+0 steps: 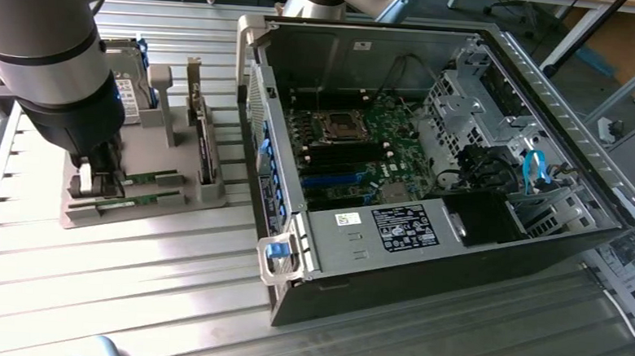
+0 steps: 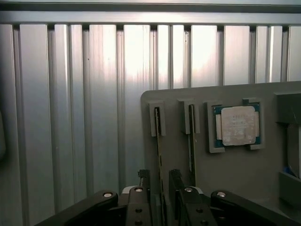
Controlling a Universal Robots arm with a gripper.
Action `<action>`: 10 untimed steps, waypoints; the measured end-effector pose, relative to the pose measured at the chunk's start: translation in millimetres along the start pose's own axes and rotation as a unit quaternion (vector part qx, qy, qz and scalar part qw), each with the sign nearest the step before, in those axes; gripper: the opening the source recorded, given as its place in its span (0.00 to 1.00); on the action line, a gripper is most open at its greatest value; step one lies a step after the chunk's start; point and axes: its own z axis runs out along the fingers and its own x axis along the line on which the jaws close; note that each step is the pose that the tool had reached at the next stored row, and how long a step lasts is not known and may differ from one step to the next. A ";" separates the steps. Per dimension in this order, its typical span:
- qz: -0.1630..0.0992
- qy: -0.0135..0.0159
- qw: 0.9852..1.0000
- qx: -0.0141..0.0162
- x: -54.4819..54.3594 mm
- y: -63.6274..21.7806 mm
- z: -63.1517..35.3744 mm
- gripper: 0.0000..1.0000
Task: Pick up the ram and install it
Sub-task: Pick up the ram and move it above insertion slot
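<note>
The ram (image 2: 159, 155) stands on its thin edge in a slot of a grey tray (image 2: 244, 174) and runs straight into the gap between the two fingers (image 2: 142, 186). The fingers are apart, one on each side of the stick. Whether either one touches it I cannot tell. The ram is not lifted: it sits in its slot, with its far end in a small grey bracket.

Just beside it, a second stick (image 2: 191, 141) stands the same way in its own slot, outside the fingers. Past that, a square silver chip (image 2: 237, 125) lies flat in a framed pocket of the same tray. The tray rests on a worktop (image 2: 70, 117) of ribbed metal slats.

In the exterior view, the arm (image 1: 53, 50) comes down over the near end of the tray, at the exterior view's left. Further along the tray a dark board (image 1: 203, 143) stands on edge. Behind the arm is a silver drive (image 1: 135, 95) with a label.

Just beside the tray, toward the exterior view's right, an open computer case (image 1: 432, 282) lies on its side on the worktop with the side panel off. Its green main board (image 1: 381, 116) faces up, with long black and blue slots (image 1: 346, 170) near the middle. A blue latch (image 1: 277, 256) sits at the near corner of the case.
</note>
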 end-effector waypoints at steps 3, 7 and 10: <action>0.000 0.000 1.000 0.000 0.0 0.0 0.9 0.30; 0.000 0.000 1.000 0.000 0.1 0.0 2.2 0.30; -0.001 0.000 1.000 0.000 0.1 0.0 3.1 0.30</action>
